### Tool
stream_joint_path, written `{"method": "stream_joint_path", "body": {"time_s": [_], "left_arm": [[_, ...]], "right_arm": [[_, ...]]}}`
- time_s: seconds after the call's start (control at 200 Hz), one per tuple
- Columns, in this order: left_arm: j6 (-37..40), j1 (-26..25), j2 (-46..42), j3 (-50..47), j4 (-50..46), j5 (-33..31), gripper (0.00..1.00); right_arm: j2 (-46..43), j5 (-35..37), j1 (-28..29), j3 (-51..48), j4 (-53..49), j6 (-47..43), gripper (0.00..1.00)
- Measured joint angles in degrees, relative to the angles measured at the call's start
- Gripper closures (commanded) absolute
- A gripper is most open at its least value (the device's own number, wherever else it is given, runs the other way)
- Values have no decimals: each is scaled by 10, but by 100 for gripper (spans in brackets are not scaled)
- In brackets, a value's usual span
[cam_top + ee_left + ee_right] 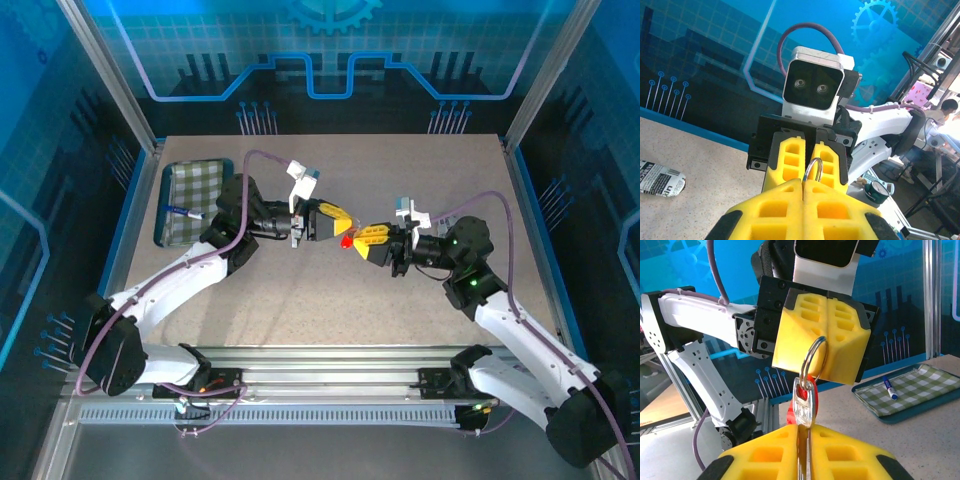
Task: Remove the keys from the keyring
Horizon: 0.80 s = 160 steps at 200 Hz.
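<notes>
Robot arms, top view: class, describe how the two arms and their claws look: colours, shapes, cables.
Both arms, the left arm and the right arm, have white shells and black joints. A purple cable loops along each. The left claw and right claw each have two chunky yellow fingers with moulded pockets, on black mounts.

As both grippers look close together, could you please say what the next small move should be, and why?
Probably the right gripper should close on the key, not tug straight back. The left gripper is shut on the silver keyring, the right gripper still part open around the key, and the key's hole is threaded on the ring.
</notes>
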Motion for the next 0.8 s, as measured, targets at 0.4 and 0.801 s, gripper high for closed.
{"method": "stream_joint_path", "body": {"time_s": [0.4,0.801], "left_arm": [[19,0,-11,-7,-17,-6,100],[30,0,-12,-7,-23,-24,100]], "right_arm": [[2,-16,0,-7,14,28,82],[40,-56,0,-20,70,89,87]]}}
